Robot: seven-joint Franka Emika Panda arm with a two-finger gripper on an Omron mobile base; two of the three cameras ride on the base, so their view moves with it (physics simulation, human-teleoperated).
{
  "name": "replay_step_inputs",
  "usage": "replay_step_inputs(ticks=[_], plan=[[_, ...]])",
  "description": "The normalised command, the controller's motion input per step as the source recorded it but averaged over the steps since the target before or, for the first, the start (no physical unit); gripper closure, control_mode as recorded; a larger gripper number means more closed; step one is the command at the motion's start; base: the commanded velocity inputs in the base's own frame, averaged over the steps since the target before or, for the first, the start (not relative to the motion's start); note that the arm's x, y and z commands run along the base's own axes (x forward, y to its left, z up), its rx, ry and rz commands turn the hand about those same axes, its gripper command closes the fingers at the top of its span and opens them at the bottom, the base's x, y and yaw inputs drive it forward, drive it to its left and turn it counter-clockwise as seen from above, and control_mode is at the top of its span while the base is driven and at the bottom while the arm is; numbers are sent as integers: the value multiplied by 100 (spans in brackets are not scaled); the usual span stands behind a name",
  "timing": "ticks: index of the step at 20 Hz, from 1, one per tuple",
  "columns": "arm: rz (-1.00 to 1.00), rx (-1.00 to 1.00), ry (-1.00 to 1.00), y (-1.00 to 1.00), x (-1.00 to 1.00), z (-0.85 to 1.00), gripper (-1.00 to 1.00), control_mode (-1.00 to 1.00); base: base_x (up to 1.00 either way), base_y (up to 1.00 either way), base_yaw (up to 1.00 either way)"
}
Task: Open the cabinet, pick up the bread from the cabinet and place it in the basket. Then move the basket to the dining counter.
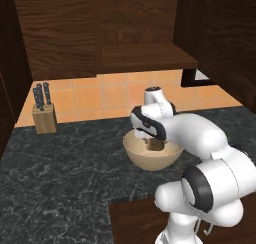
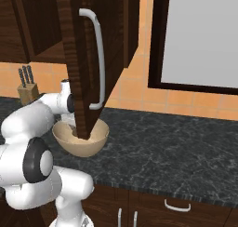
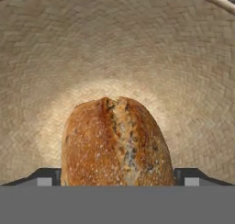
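The tan basket (image 1: 150,160) (image 2: 79,147) stands on the black speckled counter (image 1: 60,163). The bread (image 1: 155,144), a brown crusty loaf, is in it. My gripper (image 1: 152,139) reaches down into the basket. In the hand view the bread (image 3: 117,140) is held above the woven floor of the basket (image 3: 114,44). My gripper (image 3: 117,179) is closed on the loaf, with one finger on each side. The cabinet (image 1: 140,38) hangs above, and its door (image 2: 83,58) with the silver bar handle (image 2: 98,58) is swung open in front of the basket. The dining counter is out of view.
A knife block (image 1: 44,115) (image 2: 27,89) stands at the back left against the orange tiled wall. A dark-framed window (image 2: 200,35) sits to the right. The open door's lower edge hangs just over the basket's rim. Low drawers with curved handles (image 2: 176,206) lie below the counter.
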Motion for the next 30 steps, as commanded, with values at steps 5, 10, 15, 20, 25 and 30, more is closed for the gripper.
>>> replay_step_inputs(ticks=[5, 10, 15, 20, 25, 30], plan=[[0, 13, 21, -10, 28, -47, 100, -100, 0, 0, 0], [0, 4, 12, 0, 2, -56, 100, -100, 0, 0, 0], [0, 0, 0, 19, 1, -8, -100, -100, 0, 0, 0], [0, 0, 0, 7, 0, 0, -100, -100, 0, 0, 0], [0, 0, -8, 1, 0, 0, -100, -100, 0, 0, 0], [0, -2, -2, 0, 0, 3, -100, -100, 0, 0, 0]])
